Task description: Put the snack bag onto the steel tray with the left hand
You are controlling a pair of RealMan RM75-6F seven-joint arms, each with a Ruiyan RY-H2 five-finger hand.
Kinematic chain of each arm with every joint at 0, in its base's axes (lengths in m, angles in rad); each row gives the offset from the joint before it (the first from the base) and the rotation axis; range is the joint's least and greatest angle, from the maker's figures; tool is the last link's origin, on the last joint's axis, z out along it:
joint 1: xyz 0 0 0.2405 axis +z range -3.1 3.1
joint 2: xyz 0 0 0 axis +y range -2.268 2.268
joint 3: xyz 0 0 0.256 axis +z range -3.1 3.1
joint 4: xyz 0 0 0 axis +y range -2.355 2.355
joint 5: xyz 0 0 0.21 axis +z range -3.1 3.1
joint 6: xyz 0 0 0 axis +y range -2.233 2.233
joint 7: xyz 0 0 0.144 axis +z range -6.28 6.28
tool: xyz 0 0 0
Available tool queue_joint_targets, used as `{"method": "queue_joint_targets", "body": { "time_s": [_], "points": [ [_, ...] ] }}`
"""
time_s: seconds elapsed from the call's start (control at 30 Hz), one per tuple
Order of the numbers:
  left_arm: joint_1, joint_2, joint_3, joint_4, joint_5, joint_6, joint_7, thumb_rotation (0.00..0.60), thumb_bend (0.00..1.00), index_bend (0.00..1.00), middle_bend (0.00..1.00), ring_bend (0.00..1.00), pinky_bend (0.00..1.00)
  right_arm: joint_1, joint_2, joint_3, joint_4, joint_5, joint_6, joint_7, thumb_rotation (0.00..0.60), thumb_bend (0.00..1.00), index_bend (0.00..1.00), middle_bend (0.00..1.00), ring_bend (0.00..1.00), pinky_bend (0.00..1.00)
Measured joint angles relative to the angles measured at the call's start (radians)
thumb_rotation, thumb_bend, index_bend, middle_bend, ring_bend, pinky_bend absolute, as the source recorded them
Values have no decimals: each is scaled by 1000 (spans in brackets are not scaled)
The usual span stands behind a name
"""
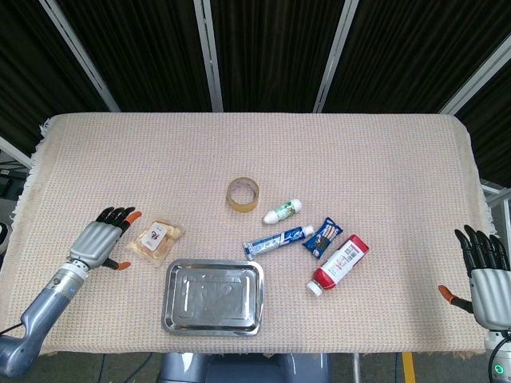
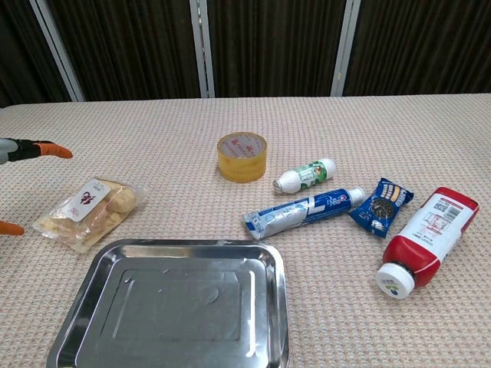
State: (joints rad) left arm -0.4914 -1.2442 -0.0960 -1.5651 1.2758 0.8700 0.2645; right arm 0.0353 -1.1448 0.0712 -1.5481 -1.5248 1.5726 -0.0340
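The snack bag, clear plastic with yellowish pieces and a white label, lies on the cloth just left of and beyond the steel tray. My left hand hovers open just left of the bag, its fingers spread and pointing toward it, not touching. In the chest view only its orange fingertips and part of a finger show at the left edge. My right hand stands open off the table's right front corner, holding nothing. The tray holds nothing.
A yellow tape roll sits mid-table. To its right lie a small white bottle, a blue toothpaste tube, a dark blue packet and a red bottle.
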Motion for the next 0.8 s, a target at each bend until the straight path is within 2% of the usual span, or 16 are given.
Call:
{"method": "queue_joint_targets", "body": {
  "time_s": [0.43,0.53,0.6,0.63,0.7,0.73,0.8],
  "points": [
    [-65,-180,4,130,-90,-25,109,538,0,36,0,0,4,-7,-4,6,14,11,5,13,600,54,15,7,0,23],
    [-73,-215,0,163,-96,-18,109,562,0,94,0,0,119,-7,-5,6,18,13,3,17,600,55,15,7,0,23],
    [-78,-233,-3,181,-98,-15,105,591,28,184,8,41,297,-8,-6,6,20,14,3,19,600,55,15,7,0,23],
    [-80,-242,-6,188,-97,-12,96,597,57,221,27,76,354,-9,-6,7,22,15,3,21,600,55,15,7,0,23],
    [-81,-255,-9,199,-90,-4,76,600,184,345,152,222,473,-10,-6,7,23,16,4,23,600,55,15,4,0,23],
    [-81,-263,-12,206,-80,3,55,600,216,380,194,259,494,-11,-7,7,25,17,5,24,600,55,15,1,0,23],
    [-80,-275,-14,219,-58,22,17,600,320,500,351,395,560,-13,-9,6,28,17,6,25,600,54,15,0,0,23]
  ]
}}
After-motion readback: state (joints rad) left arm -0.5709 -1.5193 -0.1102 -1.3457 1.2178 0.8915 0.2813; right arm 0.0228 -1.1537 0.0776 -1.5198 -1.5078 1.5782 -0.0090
